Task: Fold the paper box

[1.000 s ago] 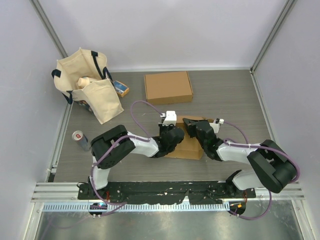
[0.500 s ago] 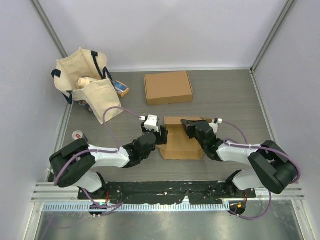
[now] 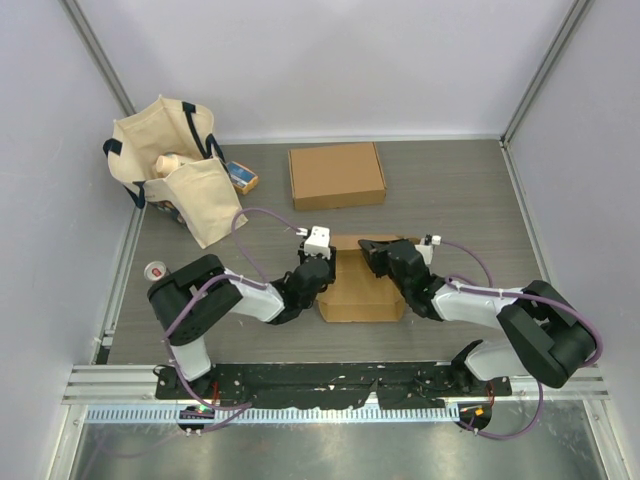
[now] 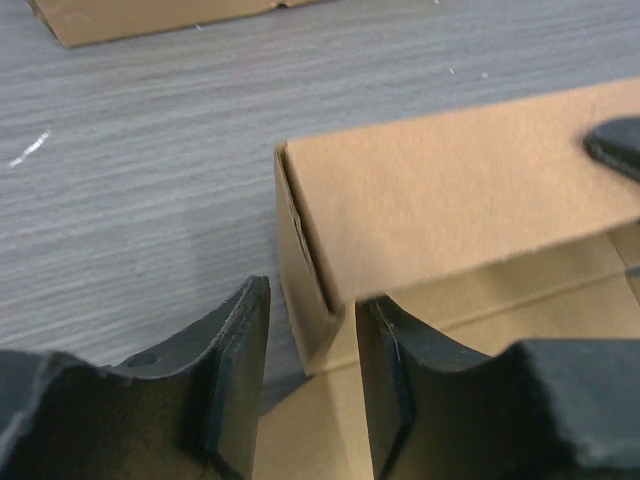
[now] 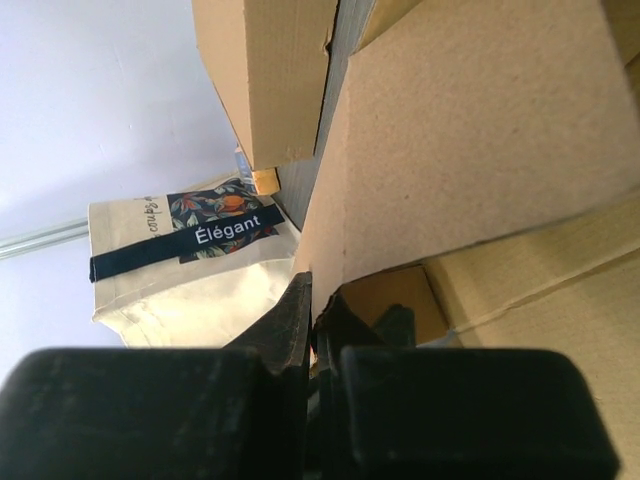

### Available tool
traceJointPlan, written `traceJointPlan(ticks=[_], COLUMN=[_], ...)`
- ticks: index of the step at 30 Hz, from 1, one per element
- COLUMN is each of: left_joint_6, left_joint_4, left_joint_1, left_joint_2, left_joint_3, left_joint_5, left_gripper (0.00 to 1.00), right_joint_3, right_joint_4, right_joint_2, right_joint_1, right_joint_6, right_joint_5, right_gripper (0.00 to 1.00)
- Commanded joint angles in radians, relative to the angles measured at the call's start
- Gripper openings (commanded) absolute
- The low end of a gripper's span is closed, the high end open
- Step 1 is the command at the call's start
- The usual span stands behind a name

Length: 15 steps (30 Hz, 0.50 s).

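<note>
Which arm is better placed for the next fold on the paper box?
The left arm: its jaws stand open astride the box's side wall. The right arm's jaws are shut on the raised flap, likely holding it.

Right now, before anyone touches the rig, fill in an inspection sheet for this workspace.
Surface: grey wood-grain table.
Job's things: paper box, part folded, between the arms.
Clutter: closed cardboard box, tote bag, can and small packet, at the back and left.
Grippers: left gripper open, astride the paper box's left wall; right gripper shut on a flap.
Cables: purple cables looping above the table.
Surroundings: pale walls, metal frame posts.
</note>
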Motion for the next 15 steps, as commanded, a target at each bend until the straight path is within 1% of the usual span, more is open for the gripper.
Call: traceJointPlan(ticks=[1,2,3,4,6,7,8,9,10,11,12,13,14,15], left_joint_6=[0.053,0.058,0.064,0.065,0.075,0.088,0.095,0.095,0.095,0.092,0.088,0.085,0.084,0.082], left_joint_4=[0.084,0.086,0.086,0.087,0.101,0.119,0.126,0.126,0.120,0.112,0.103,0.090,0.084,0.078], left_joint_1=[0.002,0.002,0.002,0.002,0.002,0.002,0.002,0.002,0.002,0.002,0.002,0.000,0.002,0.002], left_joint_2=[0.041,0.056,0.060,0.063,0.055,0.052,0.049,0.037,0.029,0.017,-0.003,-0.014,-0.022,-0.029], left_joint_3=[0.065,0.068,0.068,0.067,0.045,0.036,0.019,0.013,0.001,-0.005,-0.010,-0.018,-0.018,-0.021], left_joint_5=[-0.165,-0.184,-0.227,-0.247,-0.263,-0.264,-0.261,-0.257,-0.252,-0.246,-0.243,-0.241,-0.243,-0.244], left_gripper=[0.41,0.39,0.28,0.22,0.14,0.13,0.12,0.10,0.09,0.09,0.08,0.07,0.06,0.03], right_joint_3=[0.021,0.029,0.032,0.035,0.035,0.033,0.047,0.064,0.088,0.145,0.176,0.208,0.277,0.309], right_joint_4=[-0.081,-0.082,-0.085,-0.088,-0.091,-0.123,-0.156,-0.194,-0.319,-0.401,-0.476,-0.665,-0.756,-0.832], right_joint_2=[0.014,0.017,0.020,0.017,-0.009,-0.032,-0.094,-0.122,-0.158,-0.217,-0.248,-0.276,-0.297,-0.342], right_joint_1=[0.019,0.022,0.027,0.027,0.026,0.019,0.013,0.004,-0.013,-0.017,-0.022,-0.030,-0.045,-0.050], right_joint_6=[-0.023,-0.026,-0.031,-0.057,-0.118,-0.217,-0.303,-0.394,-0.489,-0.692,-0.780,-0.866,-0.988,-1.052], right_joint_5=[0.001,0.000,-0.005,-0.016,-0.029,-0.037,-0.066,-0.109,-0.147,-0.192,-0.216,-0.238,-0.255,-0.293], right_gripper=[0.09,0.10,0.13,0.22,0.36,0.55,0.66,0.71,0.76,0.79,0.80,0.82,0.82,0.82])
